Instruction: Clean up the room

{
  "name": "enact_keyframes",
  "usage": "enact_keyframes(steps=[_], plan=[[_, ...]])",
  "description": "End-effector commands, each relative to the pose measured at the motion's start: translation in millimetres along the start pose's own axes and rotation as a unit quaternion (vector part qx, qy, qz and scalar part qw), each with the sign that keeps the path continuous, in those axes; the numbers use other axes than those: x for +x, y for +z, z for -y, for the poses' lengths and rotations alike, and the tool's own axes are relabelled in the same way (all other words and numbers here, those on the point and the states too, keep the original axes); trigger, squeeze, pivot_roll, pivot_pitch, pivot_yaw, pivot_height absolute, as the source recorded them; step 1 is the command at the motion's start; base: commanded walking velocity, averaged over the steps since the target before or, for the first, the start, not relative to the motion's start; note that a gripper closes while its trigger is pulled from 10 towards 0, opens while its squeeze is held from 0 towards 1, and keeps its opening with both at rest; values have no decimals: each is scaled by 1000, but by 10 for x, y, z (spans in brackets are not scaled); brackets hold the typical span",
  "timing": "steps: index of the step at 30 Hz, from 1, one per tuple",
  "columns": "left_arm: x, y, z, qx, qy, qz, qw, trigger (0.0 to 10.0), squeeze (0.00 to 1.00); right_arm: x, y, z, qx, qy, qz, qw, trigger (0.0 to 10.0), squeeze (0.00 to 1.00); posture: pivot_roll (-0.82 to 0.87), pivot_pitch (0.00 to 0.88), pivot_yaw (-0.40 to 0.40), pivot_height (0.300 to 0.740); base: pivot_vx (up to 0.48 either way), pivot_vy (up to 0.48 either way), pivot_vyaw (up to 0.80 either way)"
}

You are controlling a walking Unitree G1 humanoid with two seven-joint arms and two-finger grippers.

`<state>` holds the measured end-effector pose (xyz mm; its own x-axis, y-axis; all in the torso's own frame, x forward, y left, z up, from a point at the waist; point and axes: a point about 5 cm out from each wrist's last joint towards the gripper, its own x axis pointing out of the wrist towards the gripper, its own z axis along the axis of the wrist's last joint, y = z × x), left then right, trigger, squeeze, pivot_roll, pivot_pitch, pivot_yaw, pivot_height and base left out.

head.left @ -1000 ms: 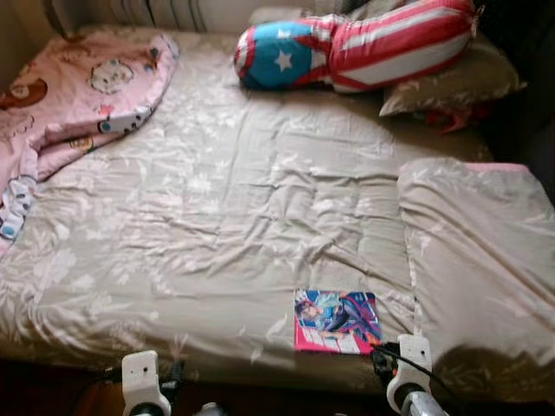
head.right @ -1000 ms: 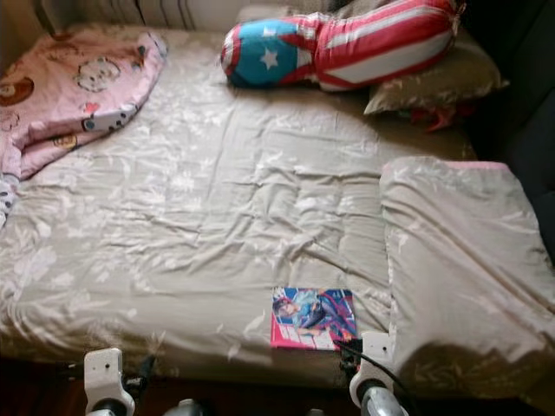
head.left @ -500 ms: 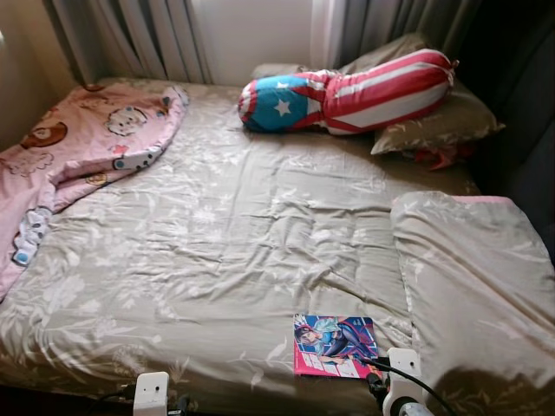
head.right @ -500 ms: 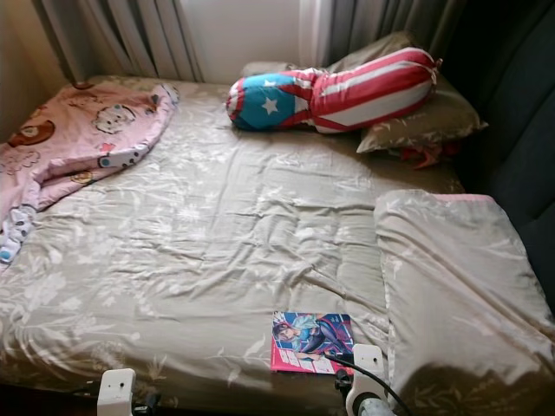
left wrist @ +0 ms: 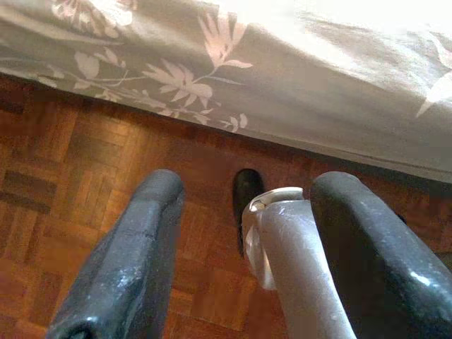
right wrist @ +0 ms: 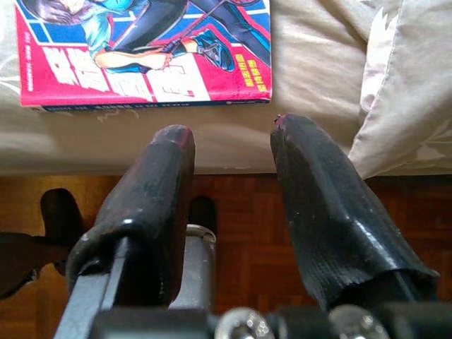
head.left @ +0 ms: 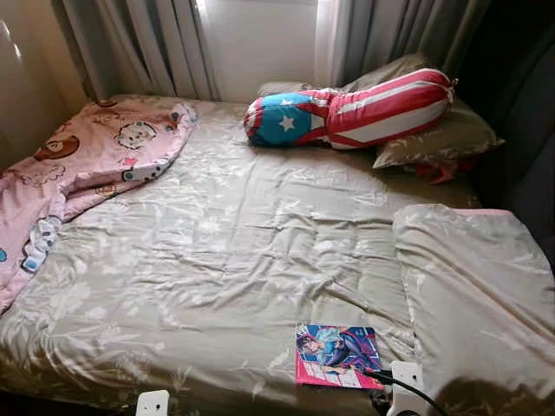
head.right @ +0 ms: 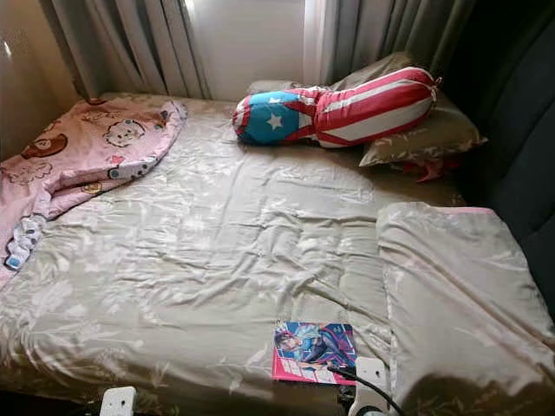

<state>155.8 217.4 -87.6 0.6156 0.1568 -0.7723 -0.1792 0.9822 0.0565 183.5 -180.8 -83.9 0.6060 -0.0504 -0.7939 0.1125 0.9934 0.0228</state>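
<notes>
**Book at the bed's near edge**

As you look down the bed (head.left: pixel 225 251), its beige floral cover takes up most of your view. At 10 o'clock a pink blanket (head.left: pixel 78 173) is bunched on it. At 4 o'clock lies a folded duvet (head.left: pixel 477 295). At 1 o'clock a striped bolster (head.left: pixel 347 108) rests against a pillow (head.left: pixel 442 139). The book (head.left: pixel 336 355) lies flat at 5 o'clock, beside the duvet. Your right gripper (right wrist: pixel 229 138) hangs just short of the book, fingers apart and empty. Your left gripper (left wrist: pixel 244 205) hangs over the parquet floor (left wrist: pixel 78 176), fingers likewise apart.
</notes>
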Motion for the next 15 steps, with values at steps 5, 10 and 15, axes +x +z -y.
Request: enact_keyframes(steps=[5, 10, 15], plan=[[-20, -83, -95, 2, 14, -26, 1000, 10000, 0, -11, -48, 12, -11, -7, -5, 1000, 10000, 0, 4, 0, -26, 740, 0, 0, 728], [-8, -40, -112, 22, 15, -23, 999, 10000, 0, -1, -20, -29, 1, -4, -4, 1000, 10000, 0, 3, 54, -19, 740, 0, 0, 450], [-4, -36, -114, 29, 14, -28, 999, 10000, 0, 6, 5, -48, 6, -4, -1, 1000, 10000, 0, 2, 107, -20, 740, 0, 0, 0]])
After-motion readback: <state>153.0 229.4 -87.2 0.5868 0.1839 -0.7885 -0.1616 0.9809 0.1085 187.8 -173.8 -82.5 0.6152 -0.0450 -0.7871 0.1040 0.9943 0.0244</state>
